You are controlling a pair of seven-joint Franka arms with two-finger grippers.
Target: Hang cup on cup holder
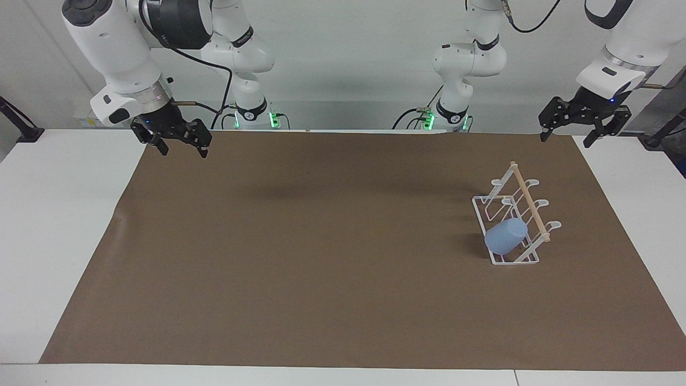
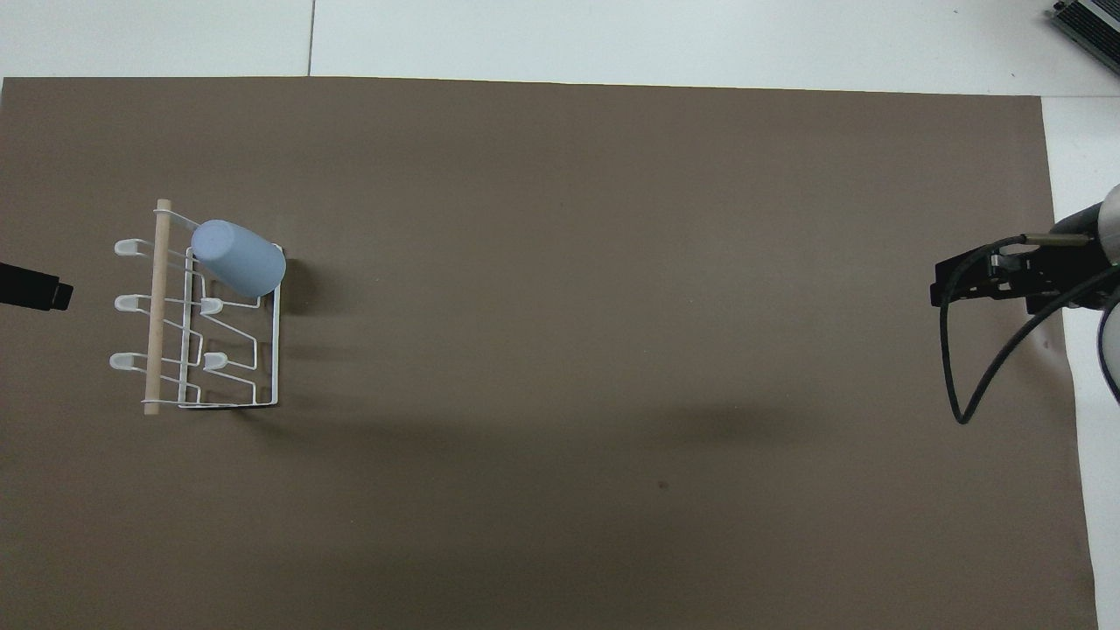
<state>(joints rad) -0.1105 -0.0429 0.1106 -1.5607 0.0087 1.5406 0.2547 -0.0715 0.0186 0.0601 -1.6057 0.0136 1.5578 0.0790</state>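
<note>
The light-blue cup [image 1: 505,236] hangs tilted, mouth down, on a prong of the white wire cup holder [image 1: 528,200], at the holder's end farthest from the robots. It also shows in the overhead view [image 2: 238,255], beside the holder's wooden dowel [image 2: 157,306]. My left gripper [image 1: 565,140] is open and empty, up in the air over the mat's edge at the left arm's end, apart from the holder. One of its fingers [image 2: 39,293] shows in the overhead view. My right gripper [image 1: 183,152] is open and empty over the mat's edge at the right arm's end, where that arm waits [image 2: 989,278].
A brown mat [image 1: 321,257] covers most of the white table [image 1: 59,214]. A black cable [image 2: 958,376] loops down from the right wrist. A dark device [image 2: 1089,22] lies at the table's corner farthest from the robots, at the right arm's end.
</note>
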